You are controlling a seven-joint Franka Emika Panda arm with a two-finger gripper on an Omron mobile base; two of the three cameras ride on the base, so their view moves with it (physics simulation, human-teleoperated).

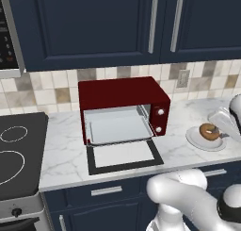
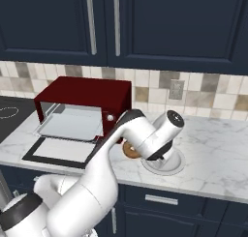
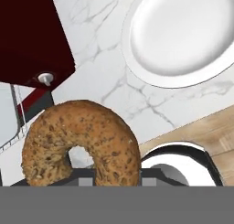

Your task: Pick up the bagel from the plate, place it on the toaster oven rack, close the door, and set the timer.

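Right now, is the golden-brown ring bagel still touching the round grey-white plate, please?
Apart: in the hand view the bagel hangs off the bare plate.

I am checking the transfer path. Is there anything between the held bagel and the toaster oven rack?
Nothing visible blocks it. The gripper holds the bagel above the counter, off the plate. The door lies open and flat, and the toaster oven rack is bare.

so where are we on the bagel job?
Done: bagel is off the plate, which sits bare. In hand: the claw is shut on the bagel, carrying it over the counter beside the toaster oven. Left: set it on the rack, close the door, which lies flat open, then set the timer.
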